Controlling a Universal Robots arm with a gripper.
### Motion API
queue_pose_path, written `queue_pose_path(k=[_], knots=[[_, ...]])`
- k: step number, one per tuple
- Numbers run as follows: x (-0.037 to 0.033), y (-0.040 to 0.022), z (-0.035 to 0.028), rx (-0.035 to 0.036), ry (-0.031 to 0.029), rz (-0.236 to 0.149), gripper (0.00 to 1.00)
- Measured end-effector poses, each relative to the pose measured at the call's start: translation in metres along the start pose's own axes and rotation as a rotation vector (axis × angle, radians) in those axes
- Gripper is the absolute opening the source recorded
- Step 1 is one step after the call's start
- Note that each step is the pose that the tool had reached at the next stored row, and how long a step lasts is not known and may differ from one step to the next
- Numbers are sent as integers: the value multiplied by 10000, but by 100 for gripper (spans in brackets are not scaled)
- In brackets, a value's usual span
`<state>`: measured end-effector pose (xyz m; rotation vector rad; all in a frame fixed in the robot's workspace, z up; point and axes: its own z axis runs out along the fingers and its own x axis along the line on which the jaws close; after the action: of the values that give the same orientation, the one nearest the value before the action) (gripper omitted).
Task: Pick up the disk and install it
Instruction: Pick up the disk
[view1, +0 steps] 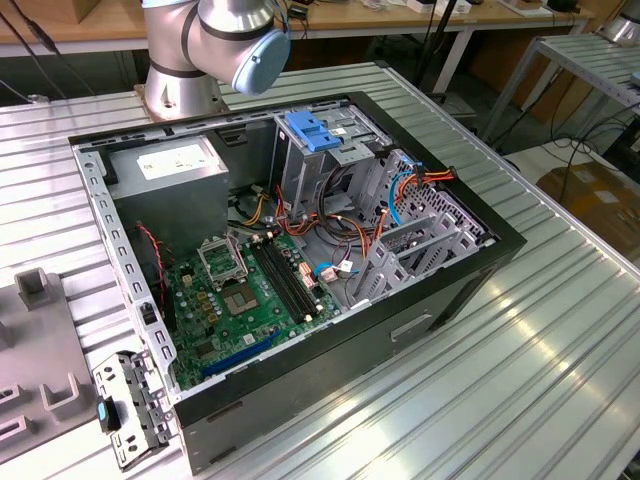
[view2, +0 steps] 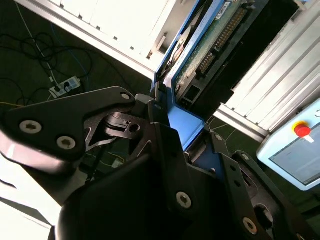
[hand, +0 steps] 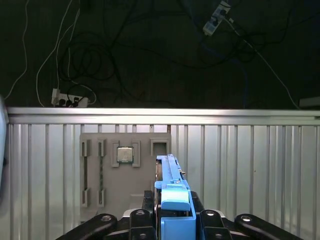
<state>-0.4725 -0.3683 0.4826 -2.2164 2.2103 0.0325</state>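
Work surface is a ribbed aluminium table (view1: 540, 330), silver slats running lengthwise. An open black computer case (view1: 470, 270) lies on it on its side. Inside the case: green motherboard (view1: 250, 300), grey power supply box (view1: 165, 185) with a small white sticker, a blue latch (view1: 312, 132) on top of the drive cage, and loose red, orange and blue cables. The robot arm (view1: 215, 40) is bolted to the table just behind the case. A grey fixture tray (view1: 40, 350) sits at the exterior view's left, with a metal bracket (view1: 125, 410) carrying a blue tab just beside the case's near corner. In the first wrist view the same table (hand: 250, 165) ends at a bright edge. Beyond it is a dark floor with tangled cables and a white power strip (hand: 70, 100). The tray (hand: 130, 175) here holds a processor chip (hand: 125, 155) in a square pocket. The disk (hand: 172, 195) is in the gripper (hand: 172, 212), jaws pinching it from both sides, blue rail edge-on to the camera, and tray and table lie beyond it. The second wrist view shows the gripper (view2: 182, 120) clamped on the disk (view2: 210, 45), whose green circuit board and connector face the camera. A pendant with a red button (view2: 302, 129) is off to the side. Room background: wooden benches (view1: 90, 25), another aluminium table (view1: 590, 60), cardboard (view1: 600, 200) on the floor.
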Motion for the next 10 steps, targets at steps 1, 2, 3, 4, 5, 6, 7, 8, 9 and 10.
queue_pose_path(k=[1, 2, 3, 4, 5, 6, 7, 8, 9, 10], knots=[[0, 0, -13, 1, 0, 1, 37], [-1, 0, -29, 0, 0, 0, 37], [-1, 0, -43, 0, 0, 0, 37], [-1, 0, -59, 1, 0, 0, 37], [-2, 0, -80, 0, 0, 0, 37], [-2, 1, -106, 1, 0, 0, 37], [-3, 1, -117, 1, 0, 0, 37], [-3, 1, -128, 0, 0, 0, 37], [-3, 1, -150, 0, -1, 0, 37], [-4, 1, -172, 1, 0, 0, 37]])
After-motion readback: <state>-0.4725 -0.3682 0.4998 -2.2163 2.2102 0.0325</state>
